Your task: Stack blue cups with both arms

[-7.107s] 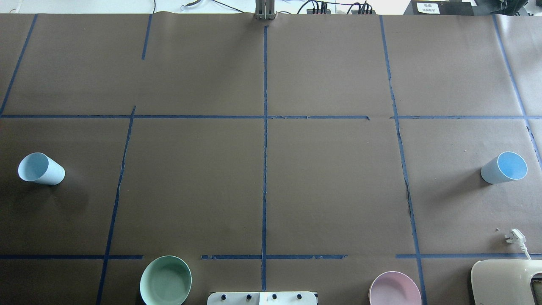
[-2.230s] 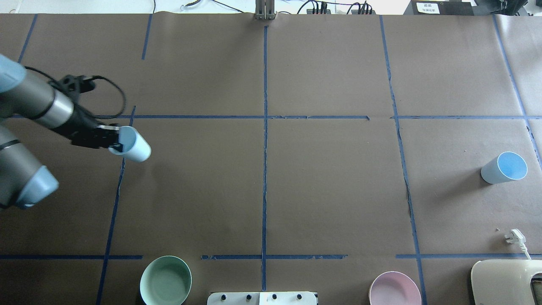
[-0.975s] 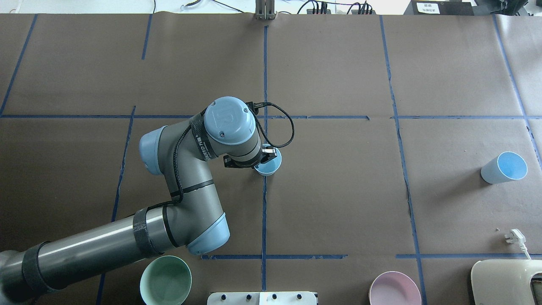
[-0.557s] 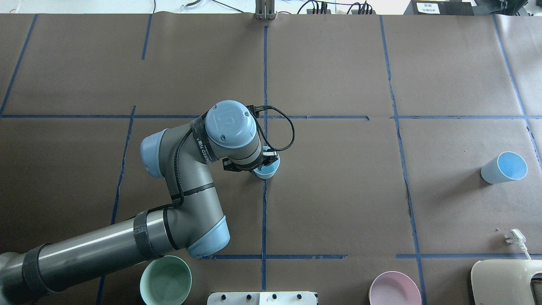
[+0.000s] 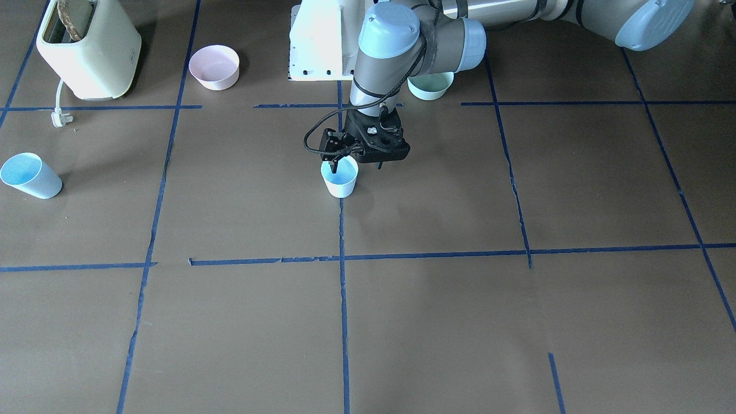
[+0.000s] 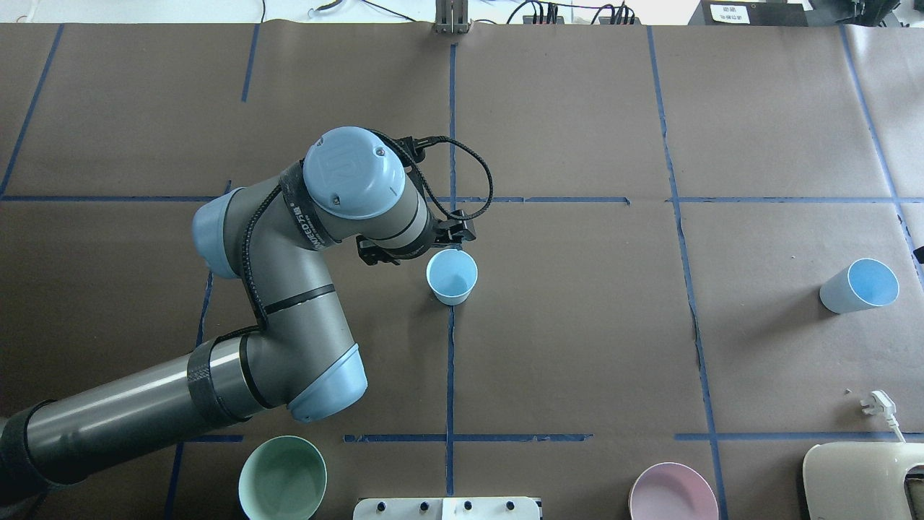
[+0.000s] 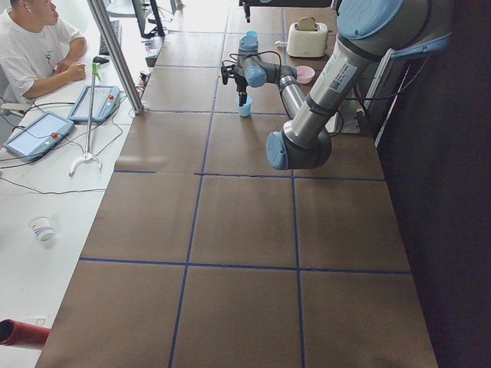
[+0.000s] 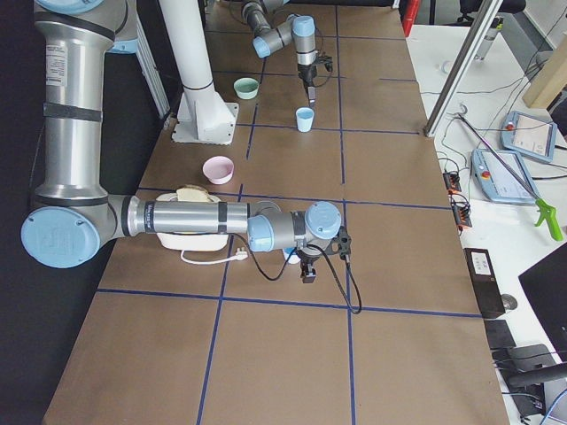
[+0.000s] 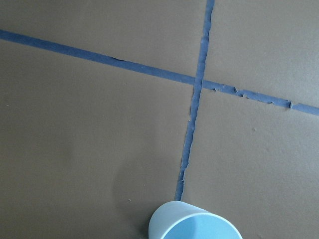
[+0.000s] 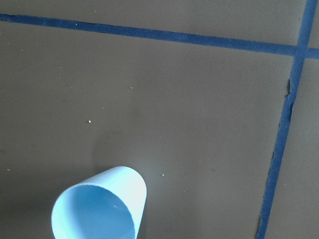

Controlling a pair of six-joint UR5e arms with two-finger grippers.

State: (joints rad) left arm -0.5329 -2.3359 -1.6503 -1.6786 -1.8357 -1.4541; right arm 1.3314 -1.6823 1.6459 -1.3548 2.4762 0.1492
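One pale blue cup (image 6: 452, 276) stands upright on the centre tape line; it also shows in the front view (image 5: 340, 179) and at the bottom of the left wrist view (image 9: 194, 226). My left gripper (image 5: 357, 165) hangs open just above and beside the cup's rim, holding nothing. The second blue cup (image 6: 859, 286) stands at the far right of the table, seen too in the front view (image 5: 30, 175) and the right wrist view (image 10: 99, 209). My right gripper (image 8: 307, 268) hovers close to that cup; I cannot tell if it is open or shut.
A mint-green bowl (image 6: 282, 478) and a pink bowl (image 6: 673, 495) sit near the robot's edge, on either side of the white base pedestal (image 5: 319, 40). A cream toaster (image 6: 859, 480) with its loose plug (image 6: 877, 403) stands at the near right corner.
My left arm carried the cup from the far left to the centre line, set it down and let go. The gripper has since drawn back off the cup. The right cup has not moved.
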